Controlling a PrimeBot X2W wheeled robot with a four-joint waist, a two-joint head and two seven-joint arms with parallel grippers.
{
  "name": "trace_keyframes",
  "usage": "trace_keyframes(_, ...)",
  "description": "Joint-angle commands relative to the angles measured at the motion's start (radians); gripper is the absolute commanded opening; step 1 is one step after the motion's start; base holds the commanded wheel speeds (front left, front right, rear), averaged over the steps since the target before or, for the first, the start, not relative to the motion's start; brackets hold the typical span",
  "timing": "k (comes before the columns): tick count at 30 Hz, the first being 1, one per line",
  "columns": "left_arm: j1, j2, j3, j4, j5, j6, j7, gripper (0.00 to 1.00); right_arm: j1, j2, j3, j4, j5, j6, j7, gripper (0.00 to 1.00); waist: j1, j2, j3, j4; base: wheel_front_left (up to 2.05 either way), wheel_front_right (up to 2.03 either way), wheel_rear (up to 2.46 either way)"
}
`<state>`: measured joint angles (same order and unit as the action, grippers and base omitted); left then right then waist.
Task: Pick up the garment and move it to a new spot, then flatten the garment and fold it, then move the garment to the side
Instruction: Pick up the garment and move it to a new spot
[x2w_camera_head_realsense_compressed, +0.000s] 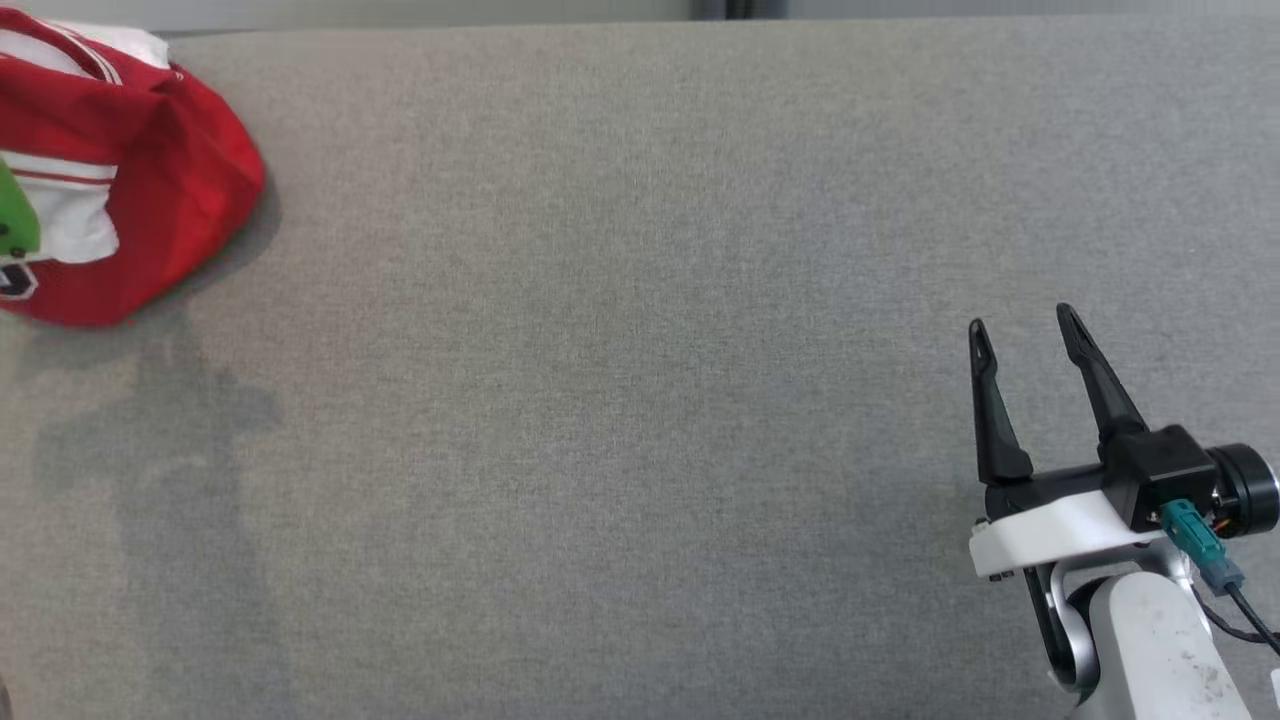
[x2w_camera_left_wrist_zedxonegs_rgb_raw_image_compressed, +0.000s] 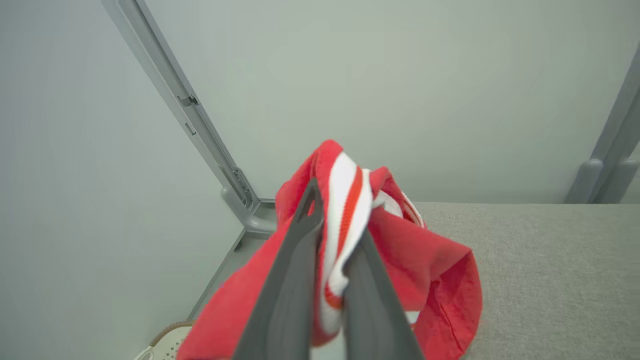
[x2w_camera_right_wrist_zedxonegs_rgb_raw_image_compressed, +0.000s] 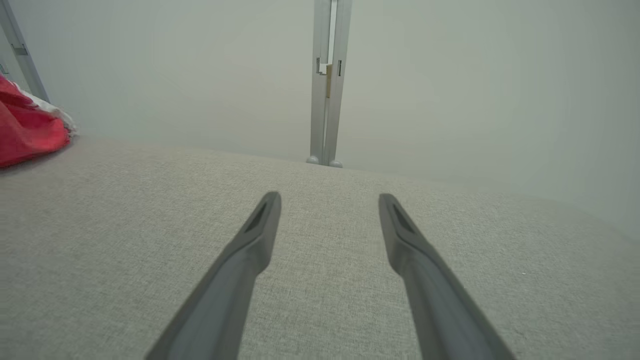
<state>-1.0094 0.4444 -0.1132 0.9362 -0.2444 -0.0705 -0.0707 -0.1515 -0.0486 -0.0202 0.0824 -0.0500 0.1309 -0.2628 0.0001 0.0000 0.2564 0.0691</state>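
At the upper left of the head view, the red and white garment (x2w_camera_head_realsense_compressed: 150, 200) is sitting bunched up at the far left end of the grey cloth-covered table (x2w_camera_head_realsense_compressed: 640, 350), running off the left edge of the frame. In the left wrist view, the left gripper (x2w_camera_left_wrist_zedxonegs_rgb_raw_image_compressed: 332, 220) is pinching a white and red striped band of the garment between its two fingers, which are held close together well above the table; the rest of the fabric is drooping around them, over the table's left end. The bundle is touching the table. The middle of the table is showing plain grey weave. At the lower right of the head view, the right gripper (x2w_camera_head_realsense_compressed: 1022, 318) is hovering over the table with its fingers spread wide, holding nothing. In the right wrist view, a grey metal post (x2w_camera_right_wrist_zedxonegs_rgb_raw_image_compressed: 327, 80) is standing against the pale wall beyond the table's far edge.
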Motion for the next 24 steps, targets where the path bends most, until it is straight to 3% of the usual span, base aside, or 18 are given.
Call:
trace_keyframes(1,-0.026,0.003,-0.011,-0.017,0.008,-0.007,-0.007,0.00,0.021,-0.003,-0.006,0.007,0.015,0.000,-0.003,1.00,-0.0001,0.0000,-0.101,-0.027,0.00,0.00,0.00)
trace_keyframes(13,-0.088,-0.097,-0.159,-0.164,0.030,-0.051,0.026,0.00,0.103,-0.003,-0.035,0.026,0.061,0.000,-0.003,1.00,-0.0001,0.0000,-0.241,-0.132,0.00,0.00,0.00)
trace_keyframes(19,-0.107,-0.199,-0.218,-0.252,-0.021,-0.058,0.030,0.00,0.126,-0.003,-0.046,0.026,0.075,0.000,-0.003,1.00,-0.0001,0.0000,-0.249,-0.180,0.00,0.00,0.00)
trace_keyframes(24,-0.074,-0.302,-0.221,-0.304,-0.131,-0.059,0.051,0.00,0.118,-0.003,-0.040,0.022,0.086,0.000,-0.003,1.00,-0.0001,0.0000,-0.224,-0.210,0.00,0.00,0.00)
